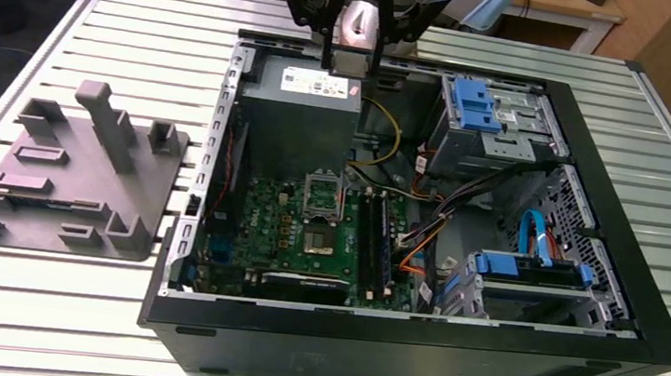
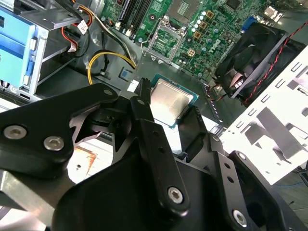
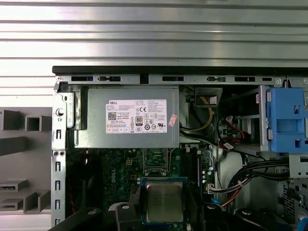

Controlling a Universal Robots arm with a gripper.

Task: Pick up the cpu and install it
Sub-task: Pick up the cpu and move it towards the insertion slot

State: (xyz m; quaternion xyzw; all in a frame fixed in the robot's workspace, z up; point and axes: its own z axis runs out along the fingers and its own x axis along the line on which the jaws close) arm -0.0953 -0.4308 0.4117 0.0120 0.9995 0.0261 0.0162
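Gripper (image 1: pixel 356 54) hangs over the open computer case (image 1: pixel 586 177), fingers clamped on two opposite edges of the cpu (image 3: pixel 163 201), silver top showing in both wrist views. The chip is in the air right above the grey power supply (image 1: pixel 305 87). The motherboard socket (image 1: pixel 324 196) lies just past that power supply.

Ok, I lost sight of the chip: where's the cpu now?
The cpu is held between the fingers, raised over the open case near the power supply, not yet in the socket.
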